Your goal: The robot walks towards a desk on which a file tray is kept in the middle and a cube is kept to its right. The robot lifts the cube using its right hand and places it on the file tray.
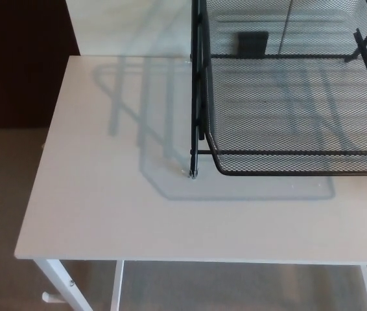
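Black mesh tray [300, 172] on white worktop [106, 194]. No cube in view; likely off-frame past tray's right side. Neither robot hand shows, so cannot tell its grip. Risk: camera sits left of tray, so a blind reach could clip tray's frame.

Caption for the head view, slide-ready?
Black mesh file tray on a white desk; no cube or robot hand in view.

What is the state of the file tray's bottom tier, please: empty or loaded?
Empty where visible: the file tray shows only white desk through its bottom mesh; its right end is cropped.
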Controlling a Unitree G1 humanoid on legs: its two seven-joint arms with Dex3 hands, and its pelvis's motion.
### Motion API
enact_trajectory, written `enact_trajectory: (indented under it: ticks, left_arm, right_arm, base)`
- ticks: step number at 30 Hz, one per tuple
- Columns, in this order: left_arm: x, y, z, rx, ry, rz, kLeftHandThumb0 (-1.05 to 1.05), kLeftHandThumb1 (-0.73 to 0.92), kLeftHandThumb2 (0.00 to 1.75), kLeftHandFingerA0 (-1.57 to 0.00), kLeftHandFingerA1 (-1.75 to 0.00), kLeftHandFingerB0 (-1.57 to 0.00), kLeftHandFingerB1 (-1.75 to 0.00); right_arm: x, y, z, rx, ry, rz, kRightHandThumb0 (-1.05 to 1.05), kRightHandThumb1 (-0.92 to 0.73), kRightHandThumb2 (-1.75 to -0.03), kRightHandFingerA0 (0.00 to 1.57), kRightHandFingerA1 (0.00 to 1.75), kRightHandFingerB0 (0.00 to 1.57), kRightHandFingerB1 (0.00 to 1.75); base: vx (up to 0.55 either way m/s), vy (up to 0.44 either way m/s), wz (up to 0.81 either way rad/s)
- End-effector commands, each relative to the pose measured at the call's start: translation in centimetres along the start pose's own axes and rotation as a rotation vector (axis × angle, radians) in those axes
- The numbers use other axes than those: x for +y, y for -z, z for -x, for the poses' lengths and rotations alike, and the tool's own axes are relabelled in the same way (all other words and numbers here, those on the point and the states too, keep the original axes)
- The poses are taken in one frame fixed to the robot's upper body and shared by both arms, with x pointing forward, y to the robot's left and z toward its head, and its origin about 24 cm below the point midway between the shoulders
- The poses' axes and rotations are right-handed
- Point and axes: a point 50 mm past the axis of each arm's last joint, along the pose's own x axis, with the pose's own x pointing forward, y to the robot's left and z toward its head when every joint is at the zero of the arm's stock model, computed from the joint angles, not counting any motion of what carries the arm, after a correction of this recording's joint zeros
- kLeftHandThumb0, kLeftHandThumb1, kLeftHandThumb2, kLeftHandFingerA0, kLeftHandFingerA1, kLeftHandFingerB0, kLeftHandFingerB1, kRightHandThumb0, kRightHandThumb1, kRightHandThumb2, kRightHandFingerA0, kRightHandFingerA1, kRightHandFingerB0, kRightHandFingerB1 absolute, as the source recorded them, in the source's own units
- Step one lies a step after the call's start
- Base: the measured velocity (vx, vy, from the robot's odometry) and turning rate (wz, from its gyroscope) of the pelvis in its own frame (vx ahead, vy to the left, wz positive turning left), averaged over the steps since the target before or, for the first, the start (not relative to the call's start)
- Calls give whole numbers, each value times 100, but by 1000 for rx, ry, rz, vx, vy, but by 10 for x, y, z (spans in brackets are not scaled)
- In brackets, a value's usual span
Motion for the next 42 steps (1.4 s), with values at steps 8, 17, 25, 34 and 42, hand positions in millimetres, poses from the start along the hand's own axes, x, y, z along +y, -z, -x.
enact_trajectory:
  ticks: [8,17,25,34,42]
  left_arm:
    - [5,9,5,28,6,-22,-104,65,125,-47,-96,-5,-72]
    - [3,13,5,36,19,-29,-103,79,82,-29,-115,-9,-95]
    - [2,18,7,46,14,-73,-105,81,76,-45,-107,-22,-89]
    - [2,20,8,51,24,-67,-102,78,80,-41,-114,-16,-96]
    - [3,19,8,48,19,-96,-103,78,81,-42,-112,-18,-95]
  right_arm:
    - [69,-21,-24,105,-400,437,-66,-47,-85,1,32,4,28]
    - [91,-2,-20,170,-514,558,-67,-47,-86,0,33,4,29]
    - [101,9,-19,187,-558,633,-62,-63,-59,4,32,8,26]
    - [101,11,-15,172,-565,679,-61,-63,-61,8,33,12,24]
    - [104,33,-13,292,-615,640,-58,-64,-62,7,28,10,23]
  base:
    - [0,0,0]
    - [0,0,0]
    - [0,0,0]
    - [0,0,0]
    - [0,0,0]
